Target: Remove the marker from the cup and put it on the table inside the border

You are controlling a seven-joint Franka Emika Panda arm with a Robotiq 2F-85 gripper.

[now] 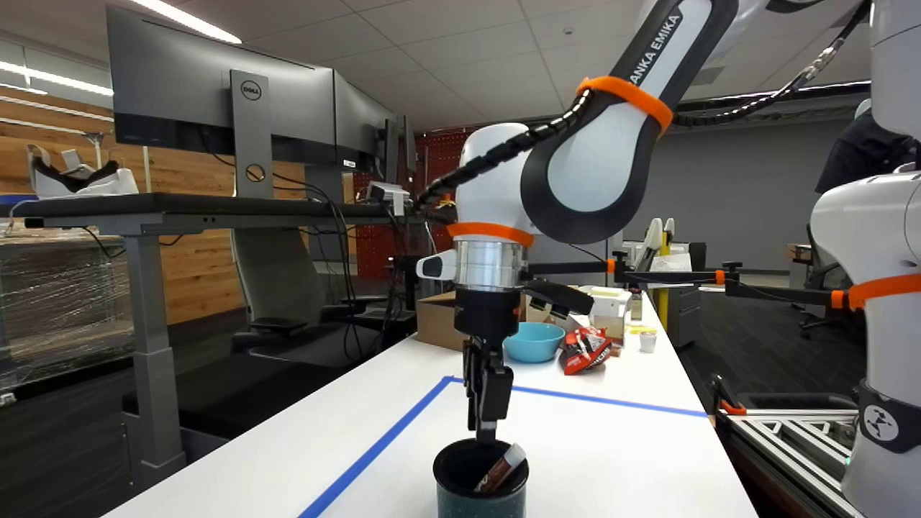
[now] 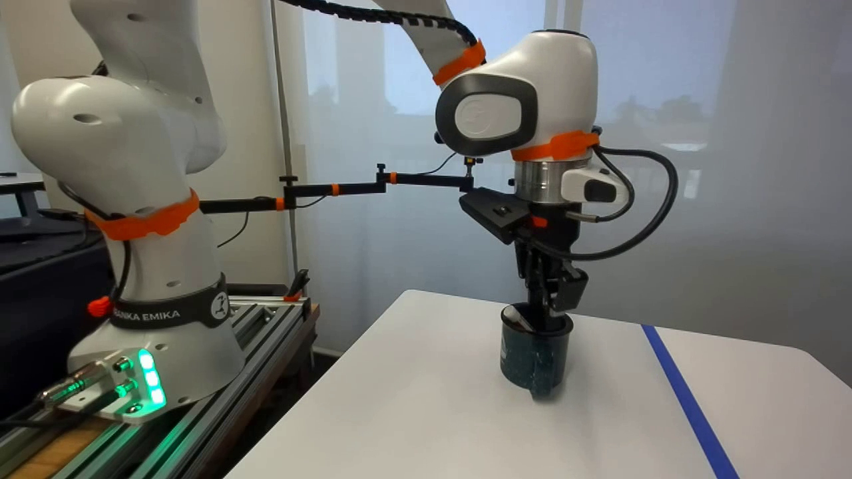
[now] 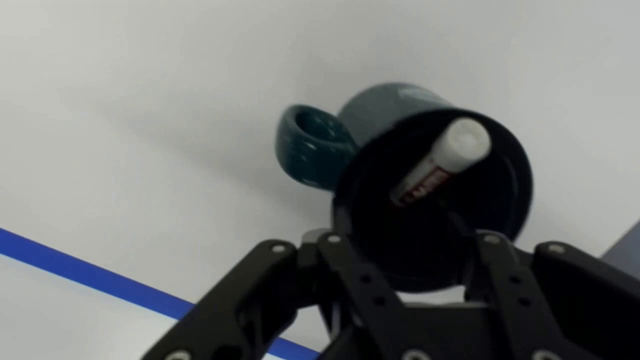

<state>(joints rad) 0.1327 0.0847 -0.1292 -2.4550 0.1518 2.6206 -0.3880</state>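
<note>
A dark teal cup (image 1: 481,503) stands upright on the white table (image 1: 619,460). It also shows in an exterior view (image 2: 532,364) and the wrist view (image 3: 387,107), with its handle to the left there. A white marker with a dark red label (image 1: 501,467) leans inside it, cap end at the rim (image 3: 440,160); its lower end is hidden. My gripper (image 3: 400,222) is about half open, fingers apart at the cup's mouth, beside the marker and not around it. How deep the fingertips reach is unclear. The blue tape border (image 1: 381,447) runs beside the cup.
Farther along the table stand a light blue bowl (image 1: 534,342), a red bag (image 1: 584,350), a cardboard box (image 1: 440,321) and a small white cup (image 1: 647,341). Tape also crosses the table behind the cup. A desk with monitors (image 1: 237,108) stands beside the table.
</note>
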